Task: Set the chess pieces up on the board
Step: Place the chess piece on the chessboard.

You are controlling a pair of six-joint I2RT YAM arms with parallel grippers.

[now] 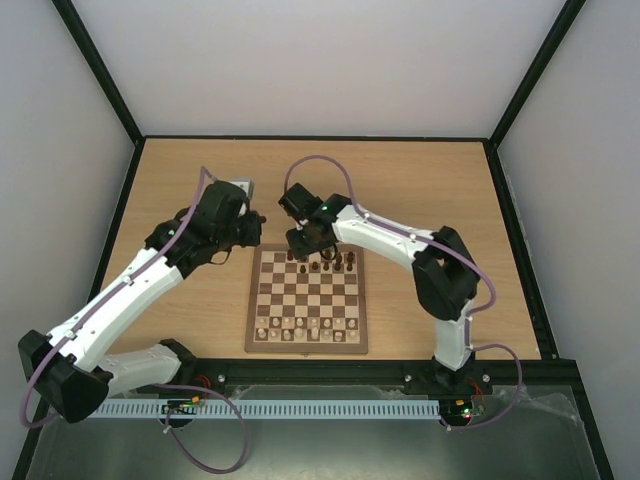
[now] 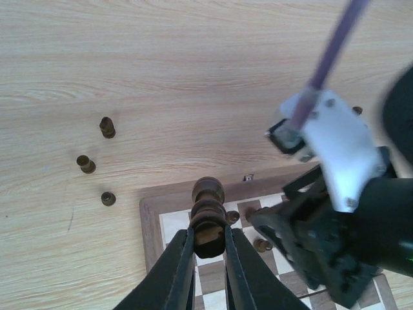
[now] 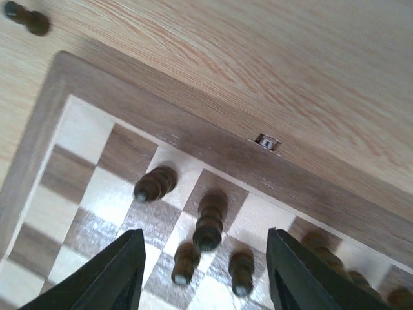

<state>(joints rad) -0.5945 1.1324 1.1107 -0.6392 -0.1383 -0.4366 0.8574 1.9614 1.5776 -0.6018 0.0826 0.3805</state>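
The board (image 1: 306,302) lies mid-table, with dark chess pieces (image 1: 330,262) along its far rows. My left gripper (image 2: 208,244) is shut on a tall dark chess piece (image 2: 208,213), held above the board's far left corner (image 2: 152,216). My right gripper (image 3: 205,271) is open above the far rows. A tall dark piece (image 3: 210,223) stands free on a square between its fingers (image 3: 122,274), touching neither. More dark pieces (image 3: 155,184) stand around it. In the top view both grippers, left (image 1: 256,229) and right (image 1: 299,246), hover at the board's far edge.
Three loose dark pieces (image 2: 107,127) lie on the tabletop left of the board, and one more (image 3: 27,19) shows beyond the board's corner. Pale cream pieces (image 1: 305,328) fill the near rows. A small metal latch (image 3: 265,141) sits on the far border. My right arm (image 2: 335,219) crowds the left gripper's right side.
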